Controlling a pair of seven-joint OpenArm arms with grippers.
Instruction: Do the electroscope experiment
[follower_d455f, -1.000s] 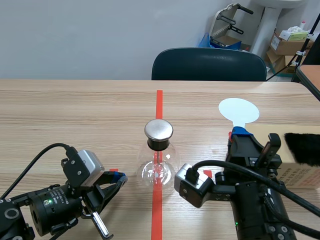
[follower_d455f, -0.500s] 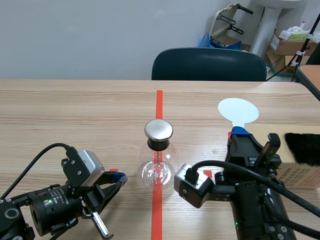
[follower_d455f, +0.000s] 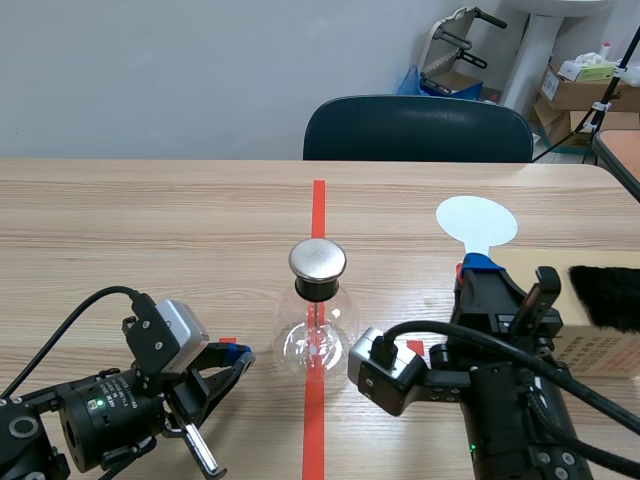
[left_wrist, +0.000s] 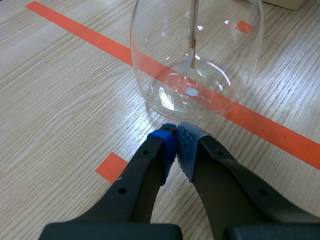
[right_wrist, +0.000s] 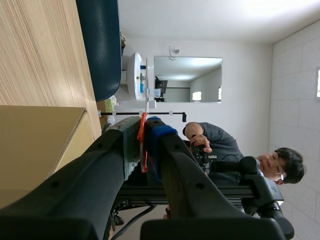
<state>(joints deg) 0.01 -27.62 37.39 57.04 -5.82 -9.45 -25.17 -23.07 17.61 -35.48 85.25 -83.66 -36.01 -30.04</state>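
Observation:
The electroscope (follower_d455f: 317, 318), a round glass flask with a metal cap, stands on the red tape line mid-table. My left gripper (follower_d455f: 236, 358) rests low to its left, shut on nothing. In the left wrist view its tips (left_wrist: 177, 131) meet just short of the flask (left_wrist: 197, 55), whose thin foil leaf (left_wrist: 193, 47) hangs inside. My right gripper (follower_d455f: 480, 266) points level and forward at the right, shut on the orange-red handle of a white round paddle (follower_d455f: 478, 220). The right wrist view shows that handle (right_wrist: 142, 142) pinched between the fingers, with the paddle (right_wrist: 136, 75) edge-on beyond the gripper (right_wrist: 145, 125).
A cardboard box (follower_d455f: 590, 345) with a black furry cloth (follower_d455f: 605, 295) on it sits at the right edge, close to the right arm. A dark chair (follower_d455f: 418, 128) stands behind the table. A person (right_wrist: 225, 150) appears in the right wrist view.

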